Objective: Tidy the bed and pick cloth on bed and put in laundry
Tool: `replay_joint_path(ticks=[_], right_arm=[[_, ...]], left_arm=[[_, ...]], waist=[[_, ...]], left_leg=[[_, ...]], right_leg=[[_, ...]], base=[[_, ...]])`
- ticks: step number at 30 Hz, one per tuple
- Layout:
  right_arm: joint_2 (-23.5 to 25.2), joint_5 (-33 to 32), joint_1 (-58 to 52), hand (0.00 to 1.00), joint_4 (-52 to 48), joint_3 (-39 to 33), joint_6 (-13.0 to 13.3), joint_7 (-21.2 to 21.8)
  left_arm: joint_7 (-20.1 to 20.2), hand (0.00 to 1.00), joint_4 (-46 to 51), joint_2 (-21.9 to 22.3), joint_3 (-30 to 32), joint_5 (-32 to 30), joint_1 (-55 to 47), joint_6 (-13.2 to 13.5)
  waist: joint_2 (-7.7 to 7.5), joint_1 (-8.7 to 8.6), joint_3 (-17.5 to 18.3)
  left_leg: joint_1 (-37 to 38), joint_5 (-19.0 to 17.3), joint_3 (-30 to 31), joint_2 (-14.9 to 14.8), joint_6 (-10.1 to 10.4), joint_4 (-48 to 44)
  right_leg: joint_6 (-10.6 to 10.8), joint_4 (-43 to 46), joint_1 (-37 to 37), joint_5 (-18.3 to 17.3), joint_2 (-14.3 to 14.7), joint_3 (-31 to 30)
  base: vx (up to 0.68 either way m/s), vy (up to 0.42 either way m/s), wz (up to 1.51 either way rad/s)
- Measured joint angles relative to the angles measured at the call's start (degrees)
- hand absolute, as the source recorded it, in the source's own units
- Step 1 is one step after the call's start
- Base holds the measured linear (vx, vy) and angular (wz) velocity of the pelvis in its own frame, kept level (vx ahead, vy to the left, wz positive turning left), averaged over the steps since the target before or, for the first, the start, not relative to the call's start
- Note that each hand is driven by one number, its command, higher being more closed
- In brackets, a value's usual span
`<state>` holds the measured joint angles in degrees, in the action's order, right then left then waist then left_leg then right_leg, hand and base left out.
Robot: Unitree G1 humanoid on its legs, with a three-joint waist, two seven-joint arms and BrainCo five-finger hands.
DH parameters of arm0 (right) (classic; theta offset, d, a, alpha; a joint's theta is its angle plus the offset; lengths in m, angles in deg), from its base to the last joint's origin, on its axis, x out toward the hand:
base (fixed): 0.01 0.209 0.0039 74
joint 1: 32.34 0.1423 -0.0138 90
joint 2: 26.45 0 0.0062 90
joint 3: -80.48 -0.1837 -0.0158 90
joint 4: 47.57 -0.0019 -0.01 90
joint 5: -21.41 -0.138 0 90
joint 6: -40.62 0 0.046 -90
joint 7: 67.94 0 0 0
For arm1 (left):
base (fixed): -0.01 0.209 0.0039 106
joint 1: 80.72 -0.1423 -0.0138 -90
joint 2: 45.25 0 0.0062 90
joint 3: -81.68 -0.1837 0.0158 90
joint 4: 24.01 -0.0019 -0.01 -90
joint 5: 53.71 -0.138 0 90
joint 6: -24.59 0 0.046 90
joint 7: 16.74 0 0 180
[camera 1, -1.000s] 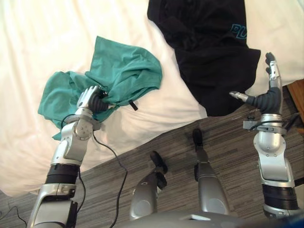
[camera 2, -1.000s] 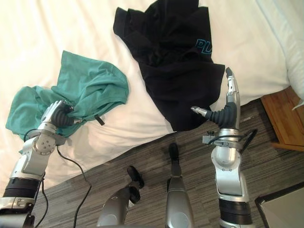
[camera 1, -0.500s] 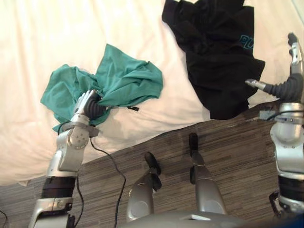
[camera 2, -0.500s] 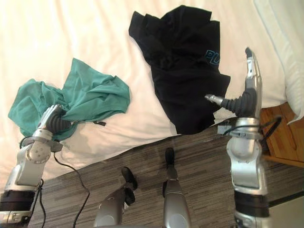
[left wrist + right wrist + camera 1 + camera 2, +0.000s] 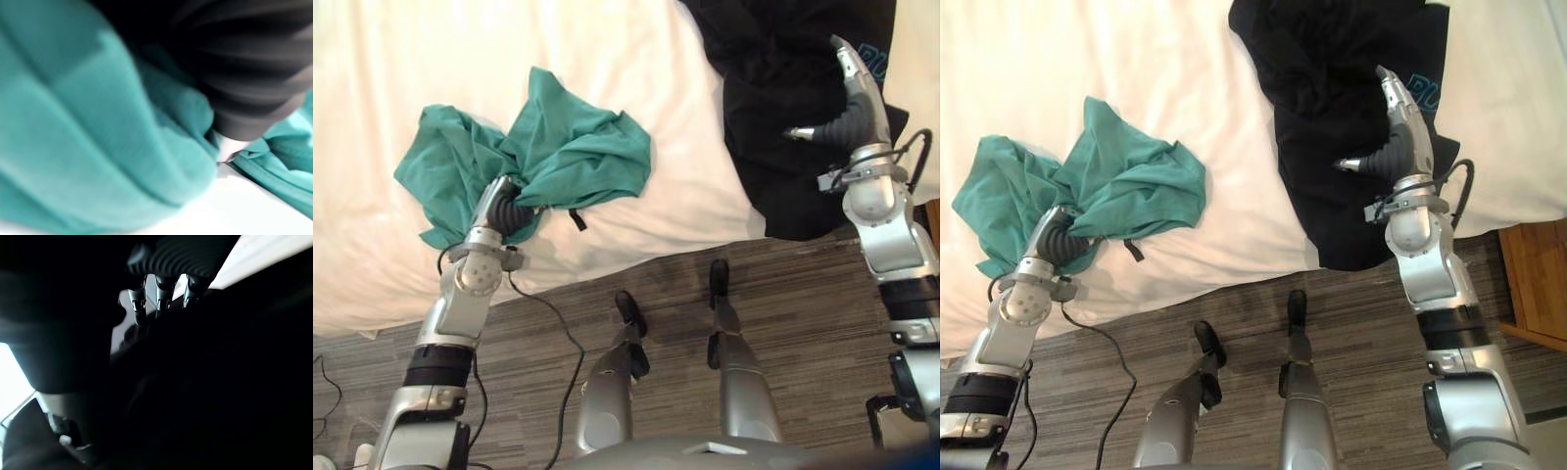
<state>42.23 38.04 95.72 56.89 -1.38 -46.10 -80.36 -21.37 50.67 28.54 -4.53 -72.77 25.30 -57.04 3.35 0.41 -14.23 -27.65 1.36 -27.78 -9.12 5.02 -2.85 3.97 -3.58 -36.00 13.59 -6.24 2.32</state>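
Left hand (image 5: pixel 507 211) buried in the green shirt (image 5: pixel 578 157) at 10 o'clock — cannot tell its grip — so lifting could drop it; right hand (image 5: pixel 1397 147) released.

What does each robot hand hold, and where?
Left robot hand: buried mid-bunch in the green cloth; grip cannot be told. Right robot hand: open over the black garment, holding nothing.

White bed (image 5: pixel 411 59) with teal cloth (image 5: pixel 578 157), black shirt (image 5: pixel 1322 108)
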Motion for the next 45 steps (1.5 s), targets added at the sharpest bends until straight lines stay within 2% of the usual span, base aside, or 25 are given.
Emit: replay_joint_path(ticks=[1, 2, 6, 8, 12, 18, 20, 23, 25, 28, 32, 34, 37, 42, 43, 44, 45], right_arm=[[0.0, -0.3, 1.5, 0.0, 3.0, 2.1, 0.1, 0.3], [-0.1, -0.3, 2.9, 1.0, 4.9, 3.4, 0.2, 0.5], [-1.5, -0.7, 13.0, 1.0, 14.5, 10.6, 0.7, 2.4], [-1.2, -0.7, 14.5, 1.0, 16.8, 11.5, 0.6, 3.4], [2.6, 0.6, 13.2, 1.0, 18.3, 12.5, 0.6, 3.3], [15.0, 2.8, -4.1, 1.0, 18.3, 9.8, 0.2, 3.3], [19.2, 3.0, -11.3, 1.0, 18.5, 8.2, 0.2, 3.3], [24.1, 3.3, -17.9, 1.0, 21.8, 4.4, 0.3, 3.6], [25.7, 3.2, -20.2, 1.0, 25.0, 3.3, 0.2, 5.3], [27.6, 2.5, -25.2, 1.0, 28.8, 1.2, -0.4, 7.6], [30.2, 1.1, -30.9, 1.0, 33.4, -2.4, -0.7, 8.6], [31.0, -0.7, -33.6, 1.0, 36.4, -6.1, -1.1, 8.8], [33.7, -3.6, -37.5, 1.0, 41.3, -13.6, -2.2, 8.8], [36.4, -11.6, -40.5, 1.0, 42.8, -17.2, -4.1, 7.8], [36.7, -13.9, -41.0, 1.0, 42.1, -17.7, -4.0, 7.4], [37.3, -16.5, -42.6, 1.0, 40.3, -18.5, -3.9, 7.0], [37.5, -18.9, -44.0, 1.0, 39.0, -18.7, -3.6, 6.8]], left_arm=[[-0.4, 1.0, -2.0, 0.0, -0.5, 0.3, 1.8, 0.0], [-0.5, 1.0, -3.1, 0.0, -0.6, 0.5, 3.4, 0.0], [-0.7, 1.0, -10.7, -0.1, -1.0, 1.8, 11.0, -0.1], [-0.7, 1.0, -12.6, 0.0, -1.0, 2.2, 12.5, -0.3], [-1.5, 1.0, -13.5, 0.7, -0.9, 2.0, 12.1, -1.7], [-2.9, 1.0, -17.3, 8.7, -1.0, 0.1, 5.7, -2.7], [-3.1, 1.0, -19.5, 11.5, -2.2, -1.0, 3.4, -2.7], [-3.1, 1.0, -23.1, 14.2, -3.1, -2.4, 2.3, -2.9], [-3.1, 1.0, -24.3, 15.4, -3.3, -2.3, 1.6, -2.8], [-3.1, 1.0, -24.3, 16.9, -3.3, -2.0, 0.2, -2.7], [-3.0, 1.0, -24.9, 18.5, -2.4, -1.7, -2.6, -2.6], [-2.9, 1.0, -26.7, 21.0, -0.4, -1.3, -3.2, -2.4], [-2.3, 1.0, -27.3, 25.1, 3.2, 2.5, -4.3, -2.3], [-1.1, 1.0, -28.5, 29.7, 4.0, 12.9, -4.8, -2.3], [-0.8, 1.0, -28.6, 31.0, 3.3, 15.6, -5.0, -2.4], [-0.7, 1.0, -28.9, 31.6, 1.4, 18.3, -5.7, -2.8], [-0.7, 1.0, -29.2, 31.6, -0.2, 21.1, -7.1, -2.9]], waist=[[0.0, -0.02, 0.0], [0.0, -0.15, 0.0], [-0.29, -0.71, -0.1], [-0.51, -0.76, 0.0], [-2.89, -1.04, 1.4], [-5.27, -1.48, 6.5], [-5.71, -1.65, 8.9], [-6.05, -2.1, 9.5], [-6.14, -2.89, 10.1], [-6.14, -3.17, 10.3], [-5.68, -4.16, 10.5], [-5.35, -4.35, 10.7], [-5.59, -4.38, 11.0], [-6.04, -4.24, 11.5], [-5.93, -4.29, 11.4], [-5.85, -4.41, 11.4], [-5.73, -4.43, 11.3]], left_leg=[[-0.2, 0.0, -0.2, 0.0, 0.3, 0.3], [-0.3, 0.2, -0.4, 0.0, 0.1, 0.8], [0.5, 4.6, -2.9, 0.1, 0.4, 5.2], [1.7, 6.8, -3.2, 0.3, 0.5, 7.7], [2.9, 8.0, -3.4, -0.2, 0.6, 8.7], [11.4, 6.6, -2.7, -0.9, 1.2, 8.7], [14.5, 5.4, -1.7, -0.8, 1.4, 8.4], [19.2, 3.6, -0.5, -0.3, 1.4, 8.4], [20.5, 2.7, 0.3, 0.5, 1.1, 8.4], [21.7, 1.4, 0.7, 2.0, 0.2, 7.5], [25.1, 0.0, 2.2, 3.1, -0.4, 7.6], [26.8, -0.7, 3.8, 3.7, -0.7, 7.7], [29.0, -1.0, 7.1, 4.1, -0.8, 8.2], [28.3, -0.3, 16.6, 4.7, -1.3, 8.4], [27.2, 0.2, 20.9, 4.7, -1.5, 8.5], [26.4, 0.7, 25.8, 4.6, -1.4, 8.4], [25.7, 1.2, 29.9, 4.4, -1.4, 8.4]], right_leg=[[0.0, 0.0, -0.1, 0.0, 0.0, 0.0], [-0.1, 0.0, -0.3, 0.1, 0.0, 0.1], [0.0, 0.0, -1.6, 0.0, 0.2, 0.2], [0.0, 0.0, -1.6, 0.0, 0.6, 0.3], [0.0, 0.0, -0.9, 0.1, 1.4, 0.4], [-1.2, -1.0, 8.7, -1.0, 2.2, 2.0], [-1.0, -1.8, 12.5, -1.5, 2.2, 2.6], [0.0, -1.9, 17.7, -2.9, 1.9, 3.2], [0.5, -1.9, 19.3, -3.4, 1.2, 3.5], [1.4, -2.2, 20.8, -3.7, -0.3, 3.5], [2.6, -2.2, 24.4, -4.7, -1.4, 3.9], [3.3, -2.2, 26.7, -5.4, -2.1, 4.8], [3.8, -2.1, 30.6, -7.0, -2.8, 8.2], [4.1, 0.8, 34.7, -11.4, -4.3, 16.4], [2.7, 5.3, 34.3, -14.9, -4.4, 16.6], [-0.2, 9.2, 34.2, -17.3, -4.2, 12.9], [-1.4, 12.2, 34.3, -18.4, -3.8, 9.2]], base=[[-0.06, -0.026, 0.07], [-0.07, -0.027, 0.1], [-0.06, -0.031, 0.09], [-0.05, -0.038, 0.01], [-0.04, -0.045, -0.08], [0.06, -0.023, -0.04], [0.16, 0.012, 0.03], [0.16, 0.04, 0.08], [0.1, 0.042, 0.13], [0.09, 0.057, 0.03], [0.09, 0.034, 0.04], [0.08, 0.019, 0.24], [0.06, -0.009, 0.48], [0.05, -0.025, 0.99], [0.04, -0.034, 1.85], [0.08, -0.058, 2.28], [0.11, -0.063, 2.01]])
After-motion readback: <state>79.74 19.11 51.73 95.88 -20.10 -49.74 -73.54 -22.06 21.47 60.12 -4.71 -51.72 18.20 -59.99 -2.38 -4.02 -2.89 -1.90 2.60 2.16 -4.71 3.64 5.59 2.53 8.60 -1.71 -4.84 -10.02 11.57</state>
